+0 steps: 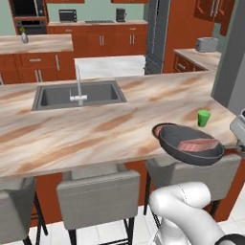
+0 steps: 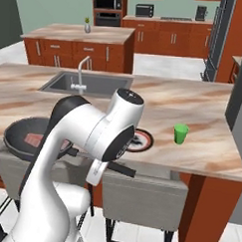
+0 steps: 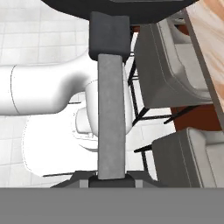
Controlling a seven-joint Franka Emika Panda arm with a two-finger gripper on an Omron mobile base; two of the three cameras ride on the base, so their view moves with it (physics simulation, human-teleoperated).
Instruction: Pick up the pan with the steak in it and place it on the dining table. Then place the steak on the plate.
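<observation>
The dark grey pan (image 1: 178, 139) hangs tilted over the front edge of the marble dining table (image 1: 86, 129), with the pinkish steak (image 1: 198, 145) lying flat in it. In the hand view its straight handle (image 3: 109, 118) runs up from between my gripper (image 3: 109, 178), which is shut on it. The right base view has the pan (image 2: 22, 133) and steak (image 2: 32, 138) at the left, partly behind my arm. The whitish plate (image 1: 158, 129) with a dark pattern and a red and black rim lies on the table just behind the pan, and it appears as the plate (image 2: 143, 140) beside my forearm.
A green cup (image 1: 204, 117) stands on the table right of the plate. A sink with a tap (image 1: 79, 93) is set into the table further back. Grey stools (image 1: 98, 194) line the near edge under the pan.
</observation>
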